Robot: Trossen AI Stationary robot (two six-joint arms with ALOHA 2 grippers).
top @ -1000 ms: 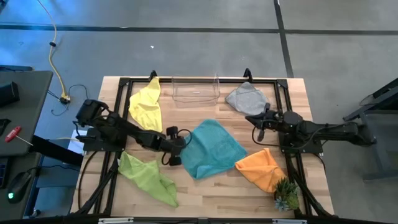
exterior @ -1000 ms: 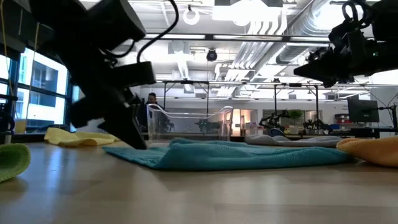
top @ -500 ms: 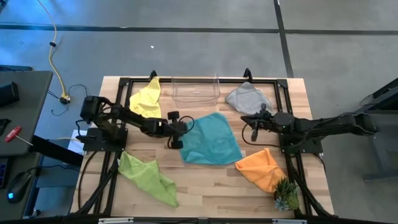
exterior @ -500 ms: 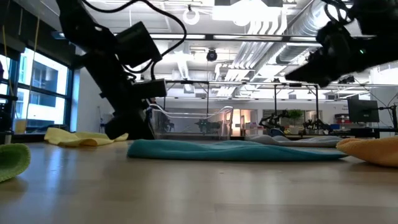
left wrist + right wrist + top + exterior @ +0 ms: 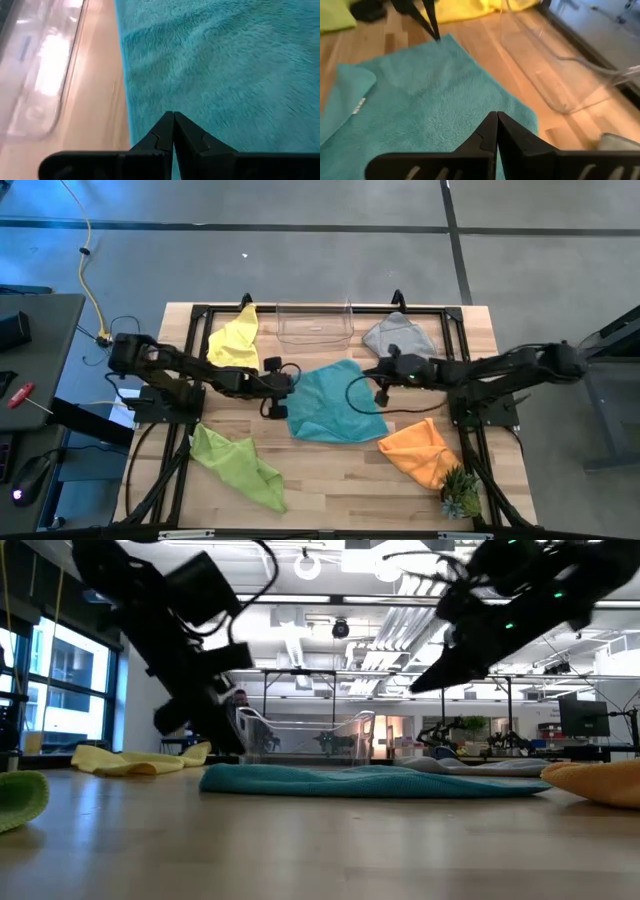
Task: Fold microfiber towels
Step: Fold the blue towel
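A teal towel (image 5: 338, 402) lies spread on the wooden table's middle, its near corner (image 5: 350, 92) folded over. My left gripper (image 5: 288, 386) is shut, and its tip (image 5: 173, 119) stands over the towel's left edge. My right gripper (image 5: 372, 370) is shut too. It hangs slanting down over the towel's far right corner (image 5: 520, 117), well above it in the low view (image 5: 415, 688). Lying crumpled around the teal one are a yellow towel (image 5: 236, 345), a lime towel (image 5: 240, 465), a grey towel (image 5: 398, 336) and an orange towel (image 5: 420, 450). My left gripper's shut fingertips (image 5: 167, 125) stand at the teal towel's left edge (image 5: 131, 125), slanting down from the table's left. Nothing shows between them. I cannot tell whether they touch the cloth.
A clear plastic bin (image 5: 315, 325) stands at the far edge, just beyond the teal towel. A small green plant (image 5: 460, 495) sits at the near right corner. Black frame rails (image 5: 200, 315) run around the table's edges. Bare wood lies along the near edge (image 5: 340, 480).
My left gripper has moved toward the far edge, and the teal towel has slid with it toward the far left and turned, then stayed put. My right gripper has swung toward the table's left, tipping down, and now hangs over the towel's far right part.
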